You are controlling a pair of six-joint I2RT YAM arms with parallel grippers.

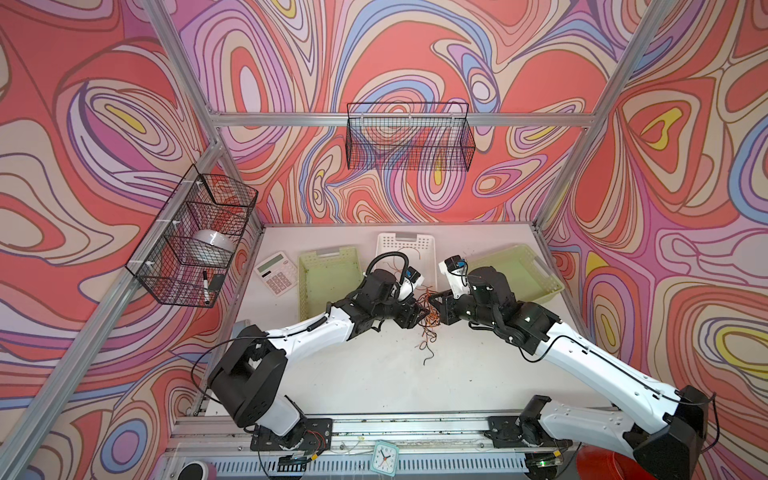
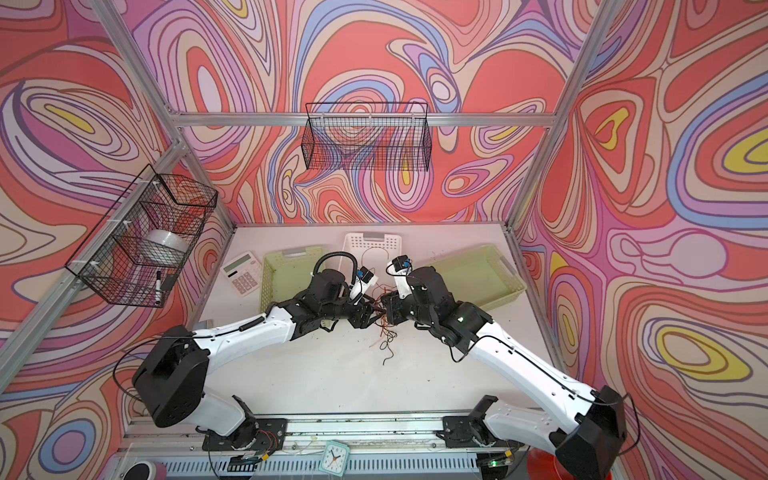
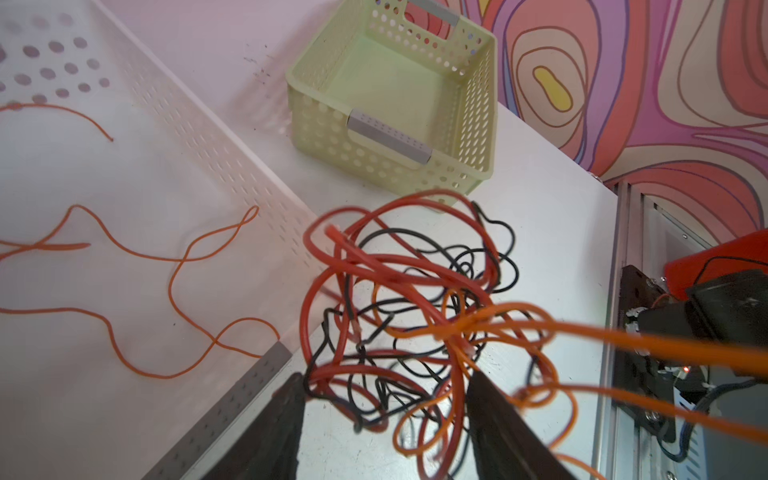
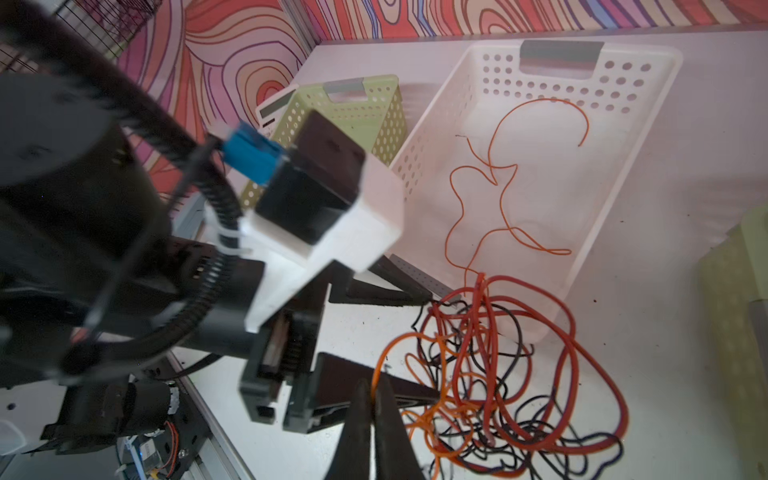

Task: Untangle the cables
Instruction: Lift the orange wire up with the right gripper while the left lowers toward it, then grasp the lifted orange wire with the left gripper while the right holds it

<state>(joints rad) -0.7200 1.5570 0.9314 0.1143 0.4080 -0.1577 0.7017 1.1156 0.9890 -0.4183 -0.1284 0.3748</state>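
The cables (image 1: 428,320) (image 2: 384,328) are a tangled bunch of red, orange and black wires held up above the white table between my two grippers. In the left wrist view the tangle (image 3: 415,299) hangs ahead of my left gripper (image 3: 386,376), which is open with red and black loops between its jaws. My right gripper (image 4: 374,384) is shut on an orange cable (image 3: 623,336) that runs taut out of the tangle (image 4: 498,374). A separate orange cable (image 4: 498,183) (image 3: 178,259) lies loose inside the white basket (image 4: 561,54).
The white basket (image 1: 405,239) stands behind the tangle, flanked by a green basket (image 1: 305,286) on the left and another green basket (image 1: 548,282) on the right. A calculator (image 1: 276,272) lies at the far left. A clock (image 1: 384,457) sits at the front rail.
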